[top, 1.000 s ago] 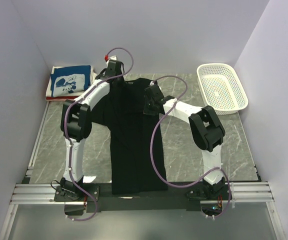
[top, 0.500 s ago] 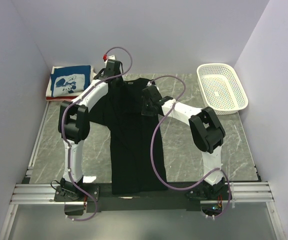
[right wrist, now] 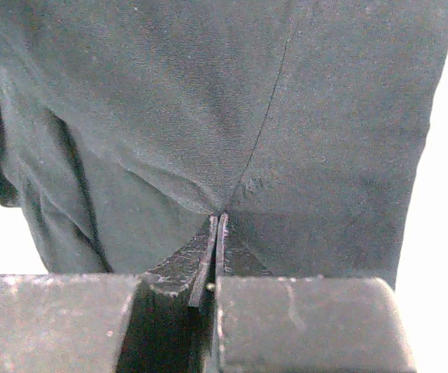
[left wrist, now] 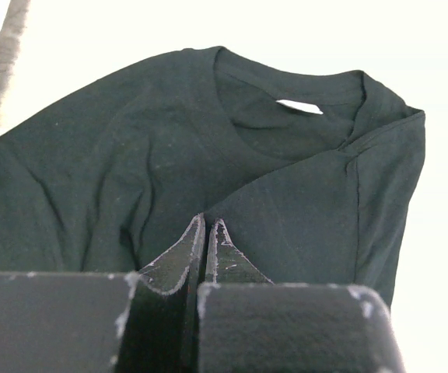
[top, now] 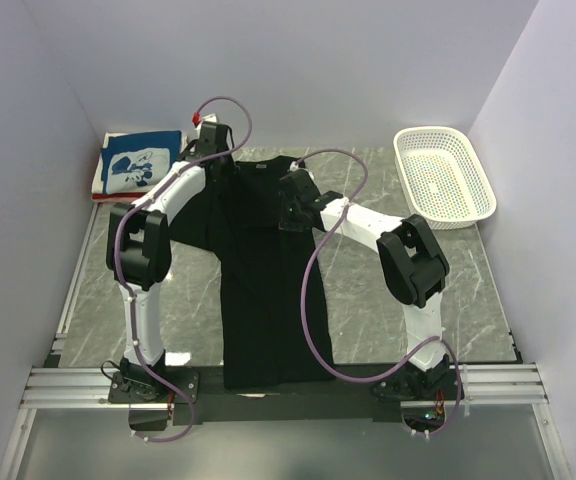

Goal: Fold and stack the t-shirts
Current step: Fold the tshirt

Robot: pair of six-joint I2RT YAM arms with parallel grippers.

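Note:
The black t-shirt (top: 268, 290) lies flat down the middle of the table, collar at the far end, its right side folded in over the body. My left gripper (top: 222, 163) is at the shirt's left shoulder, shut on a pinch of black cloth (left wrist: 131, 155); its tips (left wrist: 208, 223) meet the corner of the folded flap, and the white neck label (left wrist: 300, 106) lies beyond. My right gripper (top: 288, 208) is shut on the cloth (right wrist: 208, 101) at a seam; its tips (right wrist: 218, 217) pinch a puckered fold. Folded t-shirts (top: 138, 165), blue with white print on top, are stacked back left.
A white perforated basket (top: 444, 175) stands at the back right by the wall. The grey marbled table (top: 388, 310) shows bare on both sides of the shirt. Purple cables loop off both arms above the cloth. Walls close in on the left, back and right.
Both grippers have shifted a little to the left while staying shut, the left one further toward the folded stack, drawing the shirt's upper part along.

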